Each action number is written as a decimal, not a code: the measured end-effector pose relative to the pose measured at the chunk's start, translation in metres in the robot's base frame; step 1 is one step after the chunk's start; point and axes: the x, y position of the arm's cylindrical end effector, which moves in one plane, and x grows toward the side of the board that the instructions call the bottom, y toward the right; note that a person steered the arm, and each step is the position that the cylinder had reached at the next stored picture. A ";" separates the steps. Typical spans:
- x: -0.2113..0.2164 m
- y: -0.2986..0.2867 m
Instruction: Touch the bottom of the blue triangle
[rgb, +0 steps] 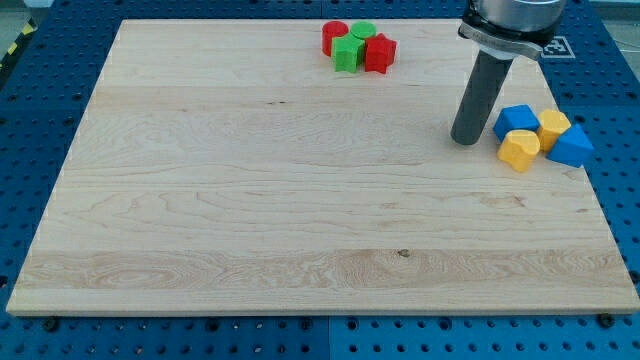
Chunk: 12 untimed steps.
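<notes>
One blue triangle (572, 147) apex pointing view's top, my tip (465, 141) well left.

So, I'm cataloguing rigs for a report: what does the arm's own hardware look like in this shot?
Only its lowest part shows. A straight, smooth, dark grey cylindrical rod ends in my tip on the wooden board. Above it sits a wider dark round collar with a pale rim, cut off by the view's top. Behind it is a white tag with black markings. No cables or pincer are visible.
</notes>
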 end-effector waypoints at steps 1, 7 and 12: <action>0.000 0.000; -0.081 -0.038; 0.023 0.177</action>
